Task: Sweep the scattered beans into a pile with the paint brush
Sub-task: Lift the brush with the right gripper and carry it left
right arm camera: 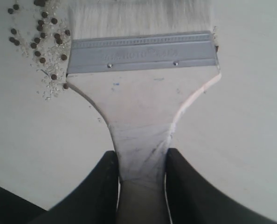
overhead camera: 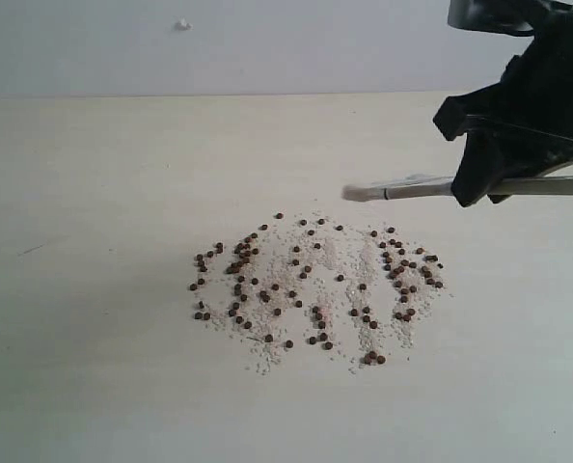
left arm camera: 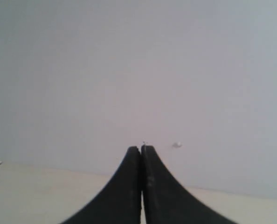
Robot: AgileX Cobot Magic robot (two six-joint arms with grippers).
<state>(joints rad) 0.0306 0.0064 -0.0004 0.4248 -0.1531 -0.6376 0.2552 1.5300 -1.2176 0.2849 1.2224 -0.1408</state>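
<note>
A pale worktop (overhead camera: 94,386) filled my exterior view. My left hand (left arm camera: 141,151) sat shut and empty. The beans (overhead camera: 315,289) lay scattered mid-worktop among white grains (overhead camera: 349,258). Near their far right edge, my right hand (right arm camera: 142,161) gripped the paint brush (overhead camera: 402,190) by its handle, bristles pointing left.

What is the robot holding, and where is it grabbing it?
The right tool grips the paint brush by the narrow part of its handle. The left tool is shut, holding nothing.
</note>
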